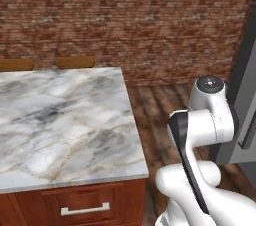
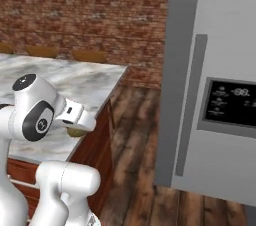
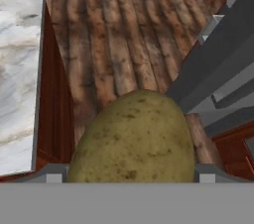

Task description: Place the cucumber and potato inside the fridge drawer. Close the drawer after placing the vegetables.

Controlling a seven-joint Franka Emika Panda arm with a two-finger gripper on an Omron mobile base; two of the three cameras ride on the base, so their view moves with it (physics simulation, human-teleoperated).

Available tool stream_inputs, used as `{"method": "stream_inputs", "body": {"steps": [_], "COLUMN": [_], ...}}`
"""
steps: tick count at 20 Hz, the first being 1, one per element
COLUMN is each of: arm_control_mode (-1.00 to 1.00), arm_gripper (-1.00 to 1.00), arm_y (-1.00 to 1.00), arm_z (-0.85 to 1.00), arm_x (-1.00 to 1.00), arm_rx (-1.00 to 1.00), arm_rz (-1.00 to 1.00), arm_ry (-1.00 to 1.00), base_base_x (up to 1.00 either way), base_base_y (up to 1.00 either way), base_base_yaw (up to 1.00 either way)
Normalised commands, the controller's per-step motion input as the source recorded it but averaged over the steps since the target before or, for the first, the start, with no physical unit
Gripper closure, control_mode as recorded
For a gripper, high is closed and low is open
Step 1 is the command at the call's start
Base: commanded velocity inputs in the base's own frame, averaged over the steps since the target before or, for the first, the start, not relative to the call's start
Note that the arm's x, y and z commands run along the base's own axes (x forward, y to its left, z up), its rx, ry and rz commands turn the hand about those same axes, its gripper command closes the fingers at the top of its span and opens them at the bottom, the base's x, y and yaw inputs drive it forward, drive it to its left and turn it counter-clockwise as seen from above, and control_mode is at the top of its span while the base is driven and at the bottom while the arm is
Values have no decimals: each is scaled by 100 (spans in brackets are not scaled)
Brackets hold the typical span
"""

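The potato (image 3: 133, 139) sits between the gripper's (image 3: 130, 176) jaws, which stand wide and appear to clasp it by its sides; in the hand view it bulks large at the bottom, olive-brown and speckled. In the right base view a sliver of it (image 2: 76, 131) peeks out beneath the white wrist, just off the near right corner of the marble-topped bench (image 2: 85, 85). So the step in hand, as I judge it, is carrying the potato across to the fridge (image 2: 220, 80), which stands to the right with its grey door and dark control panel. Below the hand lies the wooden floor (image 3: 114, 34), with the bench edge on the left and grey fridge parts on the right.

The arm is folded up tight over its base, elbow high, forearm reaching forward and right, hand pointing down and outward. The fridge drawer I cannot make out with certainty. The next move calls for swinging further right and lowering over the drawer before letting go.
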Motion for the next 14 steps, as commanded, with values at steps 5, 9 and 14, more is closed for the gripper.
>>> {"method": "stream_inputs", "body": {"steps": [5, 9, 14], "arm_control_mode": [100, 100, 100], "arm_gripper": [100, 100, 100], "arm_y": [0, 0, 0], "arm_z": [0, 0, 0], "arm_x": [0, 0, 0], "arm_rx": [0, 0, 0], "arm_rz": [0, 0, 0], "arm_ry": [0, 0, 0], "base_base_x": [44, 27, 23], "base_base_y": [-30, -62, -67], "base_base_yaw": [14, 0, 0]}}
